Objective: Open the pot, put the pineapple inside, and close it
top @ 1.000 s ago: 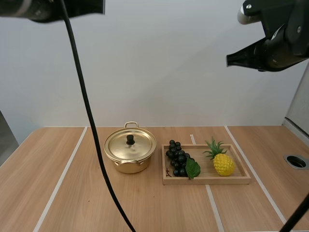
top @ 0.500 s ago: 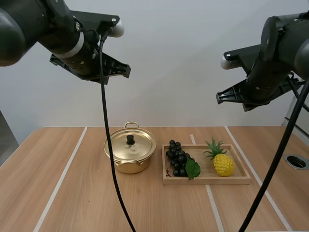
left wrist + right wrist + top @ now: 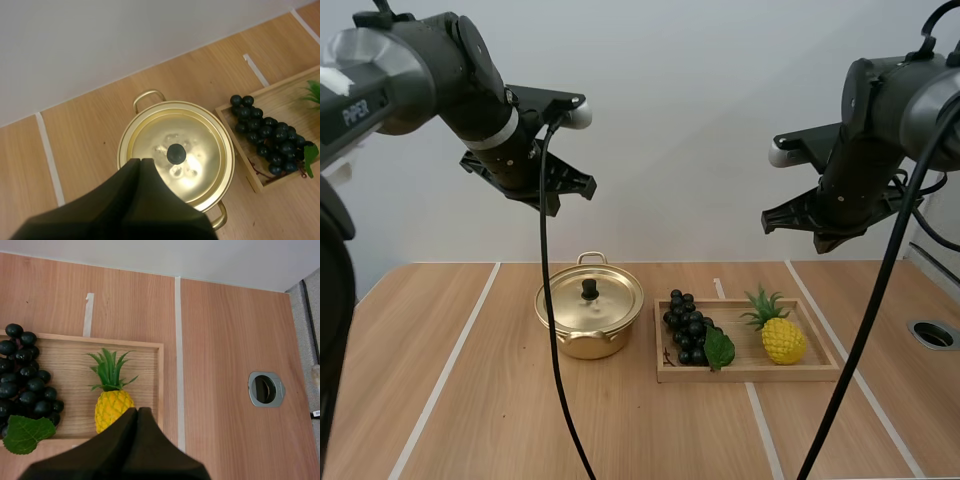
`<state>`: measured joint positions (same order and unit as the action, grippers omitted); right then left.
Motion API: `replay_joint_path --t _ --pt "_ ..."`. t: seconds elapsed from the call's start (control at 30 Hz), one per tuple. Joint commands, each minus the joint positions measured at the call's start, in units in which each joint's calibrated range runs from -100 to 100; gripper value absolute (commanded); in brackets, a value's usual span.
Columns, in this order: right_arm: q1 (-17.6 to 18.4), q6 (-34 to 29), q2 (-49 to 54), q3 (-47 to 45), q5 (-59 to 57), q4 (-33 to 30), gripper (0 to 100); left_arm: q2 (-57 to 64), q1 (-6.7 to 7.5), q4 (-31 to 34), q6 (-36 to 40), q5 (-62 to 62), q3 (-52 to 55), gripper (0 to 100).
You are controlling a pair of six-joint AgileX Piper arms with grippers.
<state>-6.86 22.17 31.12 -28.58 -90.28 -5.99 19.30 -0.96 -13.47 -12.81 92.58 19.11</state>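
Broad wooden counter (image 3: 470,400) crossed by pale stripes, plain pale wall (image 3: 670,100) behind. Right of centre, a shallow wooden tray (image 3: 820,372); just beside its left end, a golden pot (image 3: 588,342) with the lid (image 3: 610,300) on. In the tray's left half, dark grapes (image 3: 688,325) with a green leaf (image 3: 720,348); in its right half the pineapple (image 3: 782,338), leafy crown toward the wall. Right claw (image 3: 137,410) high above the counter, pressed together into one dark wedge, gripping nothing, tip over the near end of the pineapple's yellow body. Left claw (image 3: 140,160) likewise closed and empty, high over the pot, tip just beside the lid's black knob (image 3: 176,153). Near the counter's right edge, a small metal-rimmed hole (image 3: 266,389).
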Motion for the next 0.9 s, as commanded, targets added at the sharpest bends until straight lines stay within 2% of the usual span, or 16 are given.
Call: replay_joint_path --t 0.0,0.17,0.23,0.37,0.47,0.53,0.6,0.87 --pt "-0.27 0.53 -0.21 -1.38 2.5 -0.18 0 -2.1 -0.09 -1.06 -1.93 0.73 1.05 0" --pt "-0.27 0.53 -0.21 -2.96 8.25 -0.18 0 -6.07 -0.09 -1.06 -4.83 0.73 3.89 1" --pt "-0.27 0.53 -0.21 -2.96 8.81 -0.18 0 -7.75 -0.09 -1.06 -5.81 0.73 4.43 10" --pt "-0.27 0.62 -0.63 -2.96 8.81 -0.18 0 -9.85 -0.09 -1.68 -6.01 0.73 4.55 47" --pt "-0.27 0.62 -1.57 -2.99 8.81 -0.18 0 -10.81 -0.09 -3.93 -9.56 0.56 4.55 82" --pt "-0.27 0.62 -2.23 -3.12 8.43 -0.18 0 -11.41 0.01 -4.78 -11.43 0.38 4.55 95" --pt "-0.27 0.62 -3.02 -3.26 7.91 -0.18 0 -11.93 0.01 -5.56 -12.03 -0.63 4.55 97" --pt "-0.27 0.62 -5.01 -4.22 8.17 1.94 0 -16.8 0.09 -6.22 -13.94 -4.02 4.55 97"
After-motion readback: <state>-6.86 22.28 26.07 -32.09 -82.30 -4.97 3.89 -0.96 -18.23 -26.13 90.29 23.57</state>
